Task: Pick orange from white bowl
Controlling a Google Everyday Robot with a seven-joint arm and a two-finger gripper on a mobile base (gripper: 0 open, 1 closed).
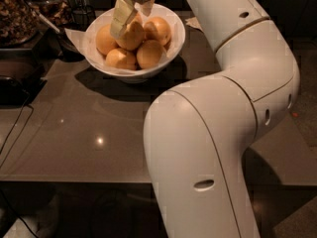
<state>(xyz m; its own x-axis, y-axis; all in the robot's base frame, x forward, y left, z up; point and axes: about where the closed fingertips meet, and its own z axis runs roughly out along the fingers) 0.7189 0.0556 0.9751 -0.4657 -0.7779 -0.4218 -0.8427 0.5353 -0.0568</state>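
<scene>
Obs.: you are looking at the white bowl [174, 42] sitting on the table [94, 133] close to its far edge, left of the middle. It is holding six oranges. Five are lying around the inside and the target orange [134, 37] is riding on top of the pile, slightly left of the bowl's centre.

Gripper [132, 24]: it is hanging over the bowl from the far side, with the wrist cut off by the top of the view. You are seeing the fingers [122, 17] spread apart. The pale left one is lying down across the near-left face of the top orange. The other is showing only as a short stub at the orange's far-right shoulder. The orange is sitting between them and below the palm, with its lower half inside the rim. The fingers are closing on it, and it is resting on its neighbours.

Arm [223, 133]: the white links are filling the right half of the view and covering the table's right side.

Also: a dark tray of brown bits [15, 14] is standing at the far left corner.
</scene>
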